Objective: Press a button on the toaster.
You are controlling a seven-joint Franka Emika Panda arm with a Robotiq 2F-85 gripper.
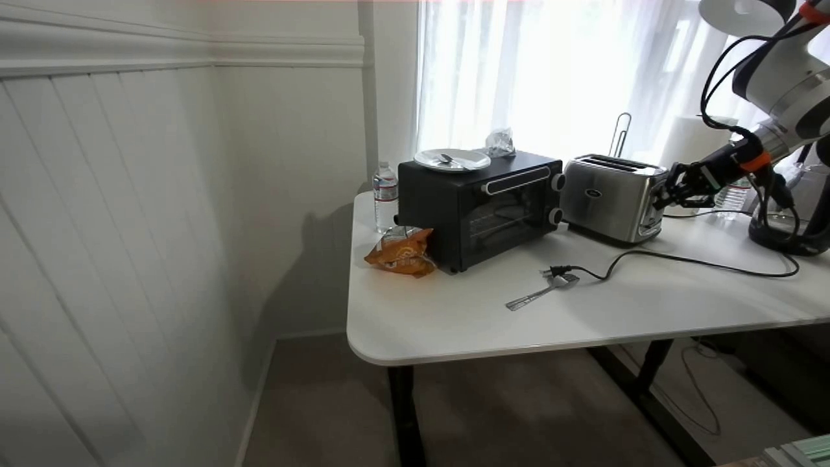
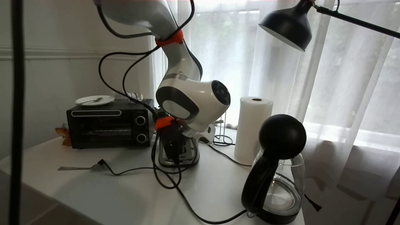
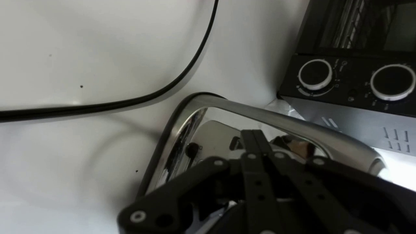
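The shiny silver toaster (image 1: 603,201) stands on the white table. In another exterior view its end (image 2: 190,161) is partly hidden by the arm. My gripper (image 1: 661,200) is at the toaster's control end. In the wrist view the toaster (image 3: 260,113) shows its end panel, with a dark button (image 3: 235,143) and a dark round knob (image 3: 191,150). My gripper (image 3: 255,138) is shut and empty, both fingertips together. The tips overlap the panel just right of the dark button in this view. I cannot tell whether they touch it. The lower panel is hidden behind the fingers.
The black toaster oven (image 1: 480,207) stands beside the toaster, a plate (image 1: 452,160) on top. A black cord (image 1: 700,258) and a fork (image 1: 541,292) lie in front. A glass kettle (image 2: 278,193) and a paper towel roll (image 2: 253,131) stand on the arm's side.
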